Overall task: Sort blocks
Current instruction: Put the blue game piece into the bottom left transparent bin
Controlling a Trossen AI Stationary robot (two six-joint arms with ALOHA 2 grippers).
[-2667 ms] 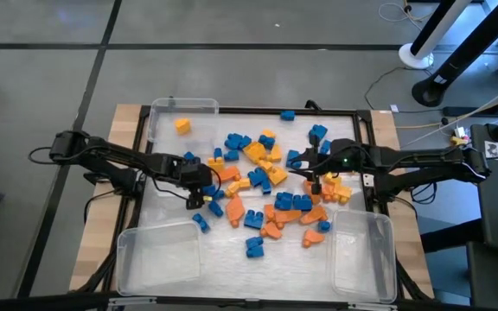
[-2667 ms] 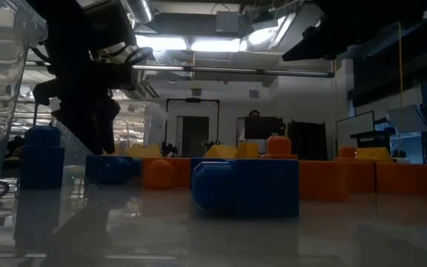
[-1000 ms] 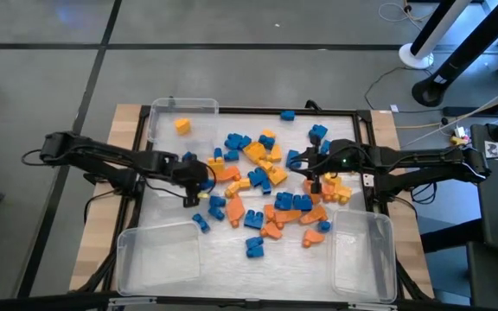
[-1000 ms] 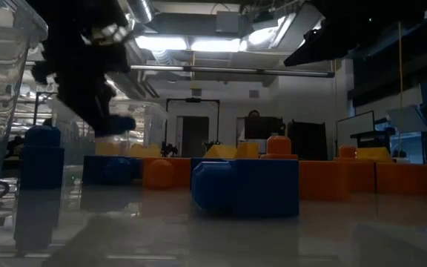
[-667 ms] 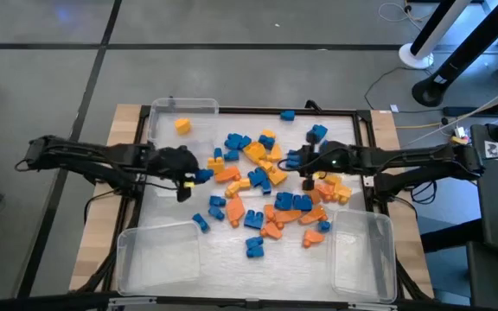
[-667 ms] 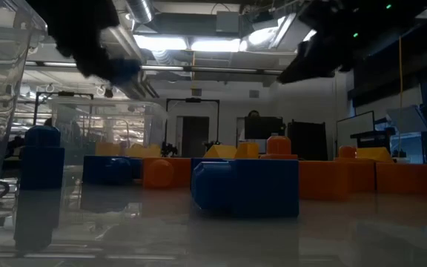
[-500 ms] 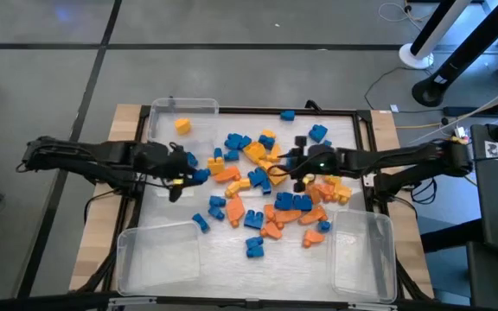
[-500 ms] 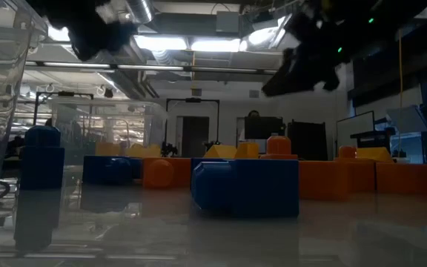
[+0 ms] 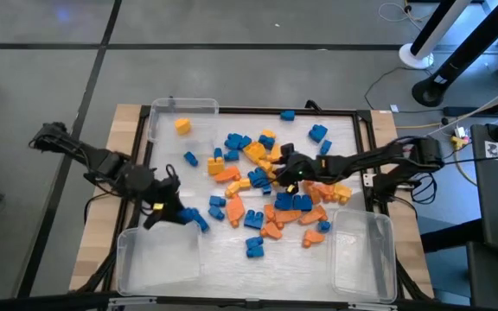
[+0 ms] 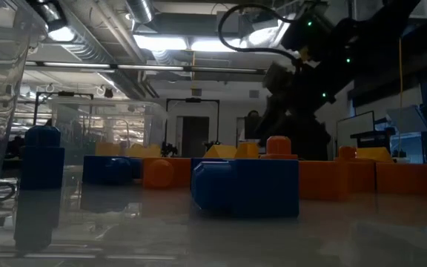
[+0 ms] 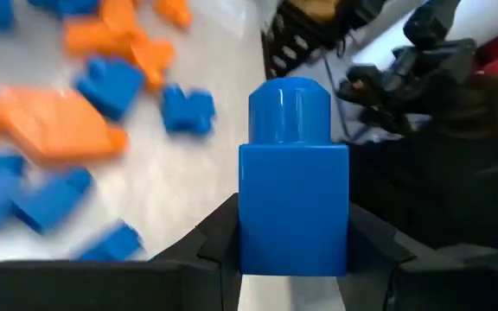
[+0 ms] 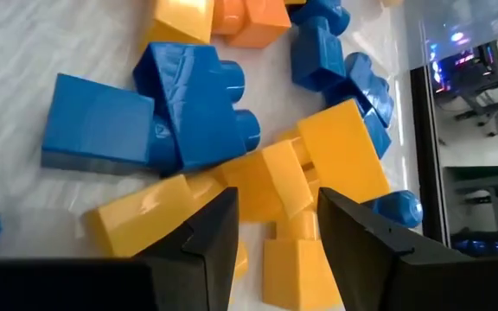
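Several blue, orange and yellow blocks (image 9: pixel 262 186) lie in a loose pile on the white mat. My left gripper (image 9: pixel 180 213) hangs at the mat's near left, just beyond the near-left clear bin (image 9: pixel 158 255), shut on a blue one-stud block (image 11: pixel 294 199). My right gripper (image 9: pixel 277 169) stands open low over the middle of the pile. Its two fingers (image 12: pixel 210 238) straddle yellow blocks (image 12: pixel 296 186) beside a blue block (image 12: pixel 188 108); I cannot tell whether they touch. My left gripper pinches the blue block's lower body (image 11: pixel 294 255) between its two fingers, one on each flat side. The stud end points away from the gripper. The fingers slant down from the table's left side. The block is lifted clear of the mat.
A clear bin (image 9: pixel 182 108) at the far left holds one yellow block (image 9: pixel 182 125). Another clear bin (image 9: pixel 363 255) stands at the near right. A black frame (image 9: pixel 366 155) borders the mat. In the low view, a large blue block (image 10: pixel 245 187) lies close in front.
My left gripper has risen from the pile's left side and swung toward the near-left bin, turning as it went, with the blue block lifted clear. My right gripper has sunk and gone toward the table's left, into the middle of the pile.
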